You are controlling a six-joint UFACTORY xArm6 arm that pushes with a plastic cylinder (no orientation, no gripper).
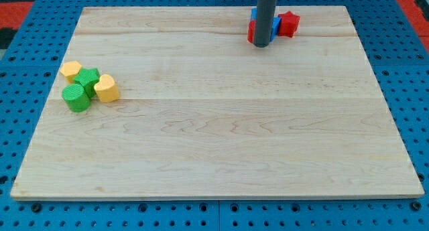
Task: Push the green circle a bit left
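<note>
Green circle (76,97) sits at the board's left edge, touching a green star-ish block (88,78) and a yellow block (106,88); another yellow block (71,70) just above. It looks light, rigid, likely slides easily; push contact belongs on its right side, but the yellow block crowds that. My tip (262,45) is well apart at the view's top, against red (288,23) and blue blocks (276,25). No gripper, just a rod. Smooth wooden board (221,130) on blue pegboard (415,90).

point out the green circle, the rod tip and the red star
green circle (76,97), camera view, on its round top face
my tip (262,45), camera view, at the rod's very end, far right of the green circle
red star (288,23), camera view, on its top face
</note>
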